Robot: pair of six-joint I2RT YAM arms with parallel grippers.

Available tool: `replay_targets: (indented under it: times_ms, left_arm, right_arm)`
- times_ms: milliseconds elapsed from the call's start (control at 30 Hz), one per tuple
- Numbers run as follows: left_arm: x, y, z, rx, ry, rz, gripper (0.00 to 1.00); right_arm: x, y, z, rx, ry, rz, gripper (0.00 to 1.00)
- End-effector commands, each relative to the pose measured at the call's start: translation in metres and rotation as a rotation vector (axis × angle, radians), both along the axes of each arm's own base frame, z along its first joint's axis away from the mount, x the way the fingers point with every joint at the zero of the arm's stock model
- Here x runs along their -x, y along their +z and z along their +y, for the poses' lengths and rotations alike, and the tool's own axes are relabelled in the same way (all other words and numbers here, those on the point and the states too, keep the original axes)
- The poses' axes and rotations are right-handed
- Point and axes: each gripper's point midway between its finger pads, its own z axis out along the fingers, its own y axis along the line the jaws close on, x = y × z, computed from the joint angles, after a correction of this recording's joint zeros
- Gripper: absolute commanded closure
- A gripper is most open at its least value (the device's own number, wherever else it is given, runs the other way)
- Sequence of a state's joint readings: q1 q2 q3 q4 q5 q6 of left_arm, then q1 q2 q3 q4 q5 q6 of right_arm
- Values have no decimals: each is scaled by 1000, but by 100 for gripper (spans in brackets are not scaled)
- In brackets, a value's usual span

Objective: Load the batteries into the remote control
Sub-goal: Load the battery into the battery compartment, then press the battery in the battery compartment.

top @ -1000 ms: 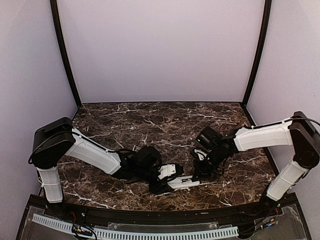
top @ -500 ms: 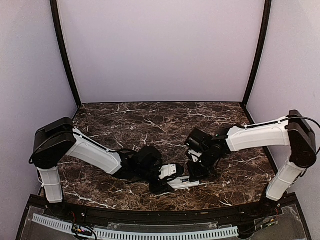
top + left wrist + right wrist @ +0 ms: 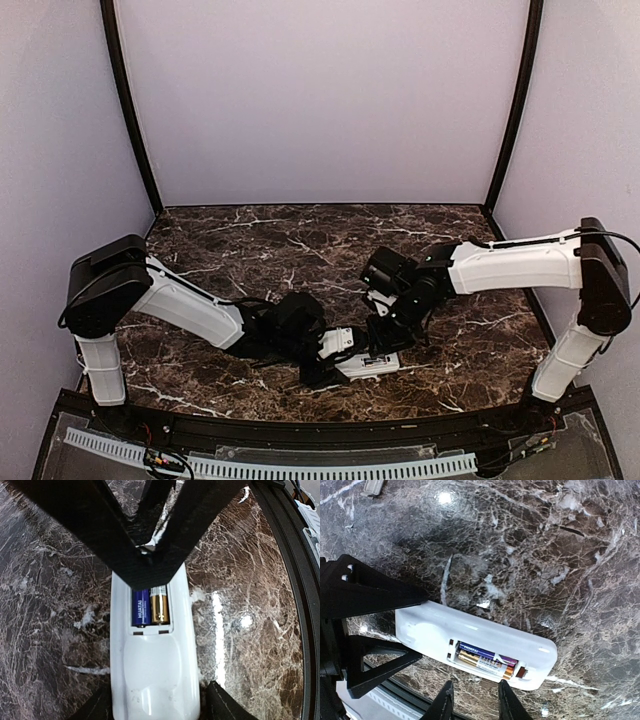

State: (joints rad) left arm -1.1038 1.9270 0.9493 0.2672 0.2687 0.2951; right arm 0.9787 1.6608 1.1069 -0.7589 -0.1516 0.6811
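Observation:
The white remote control (image 3: 367,364) lies back up near the table's front edge, with its battery bay open. Two batteries (image 3: 151,606), one blue and one gold, lie side by side in the bay; they also show in the right wrist view (image 3: 485,661). My left gripper (image 3: 157,707) is shut on the remote's end (image 3: 427,625), one finger on each long side. My right gripper (image 3: 476,697) hovers just above the bay, its fingers a little apart and empty. In the left wrist view its fingertips (image 3: 150,575) cover the bay's far end.
A small flat pale piece (image 3: 372,485) lies on the dark marble table (image 3: 300,240) beyond the remote. The black front rail (image 3: 287,580) runs close beside the remote. Lilac walls close in the back and both sides.
My right arm has moved left toward the remote, and its gripper now sits over the battery bay. The left arm and the remote have not moved.

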Motion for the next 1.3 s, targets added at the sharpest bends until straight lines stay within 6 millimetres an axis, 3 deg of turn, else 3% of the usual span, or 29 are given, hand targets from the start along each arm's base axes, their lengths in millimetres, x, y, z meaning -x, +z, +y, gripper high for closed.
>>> replay_targets:
  times_ms: [0,100,200,367,567,667,833,933,1133,1267]
  left_arm:
    - [12,-36,34,-170,12,41,37]
    - [12,-29,33,-159,13,38,37]
    - [11,-16,31,-127,30,43,37]
    - [14,-5,30,-77,48,61,37]
    - [12,-6,31,-87,50,48,37]
    - [13,-7,32,-96,49,52,37]
    - [13,1,32,-80,43,40,37]
    - [10,10,29,-60,44,29,37]
    - [-5,41,34,24,106,46,37]
    - [-31,92,46,168,225,90,36]
  right_arm:
    - [-2,13,-3,16,22,-32,72]
    - [-1,12,-1,-2,17,-25,86]
    - [2,-3,-4,-20,2,6,99]
    - [5,-21,-2,-85,-28,48,100]
    - [3,-42,-19,-46,-59,55,100]
    - [2,-32,-12,-80,-49,56,100]
    - [-7,6,0,-131,-25,8,100]
    - [-12,16,-4,-113,-25,-20,100]
    - [-4,-5,-6,-103,-30,23,100]
    - [1,-21,-5,-112,-31,54,100]
